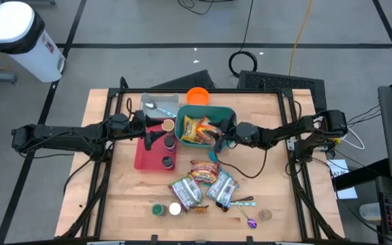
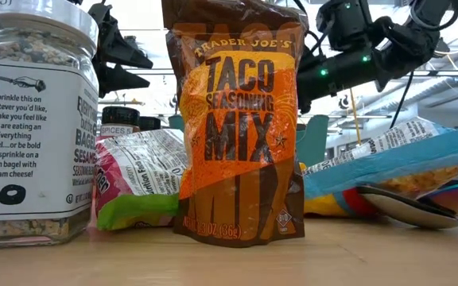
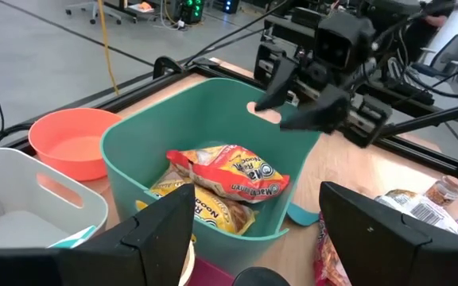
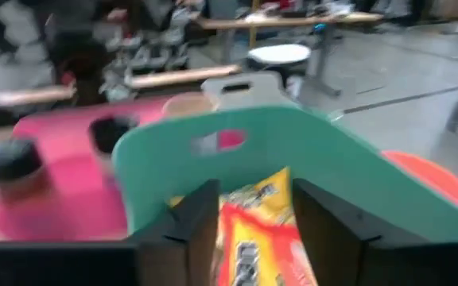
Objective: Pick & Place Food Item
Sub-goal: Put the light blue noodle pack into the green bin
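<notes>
Noodle packet (image 1: 197, 129), yellow and red, lies in the teal bin (image 1: 224, 112) at the table's far middle, on top of at least one more yellow packet; we see it best in the left wrist view (image 3: 233, 176). Right gripper (image 1: 219, 141) hangs at the bin's near right rim, fingers parted and nothing between them in the left wrist view (image 3: 293, 107), and its own camera looks past both fingers down at the packet (image 4: 253, 222), apart from it. So we judge this the release step of a place: packet down in the bin, pincer let go. Next move, as we read it, calls for lifting the right arm straight up clear of the bin wall without snagging the rim, then going for another item from the pile of packets (image 1: 203, 185) on the near side of the table. Left gripper (image 1: 156, 138) waits over the red tray (image 1: 145, 158) just left of the bin, fingers spread (image 3: 157, 230), holding nothing. Hard to make out: the right wrist view is smeared, so packet text is unreadable there. The low view is blocked by a taco seasoning pouch (image 2: 241, 119) and a spice jar (image 2: 34, 119); bin contents are hidden from it. How many packets sit under the top one we cannot tell.
</notes>
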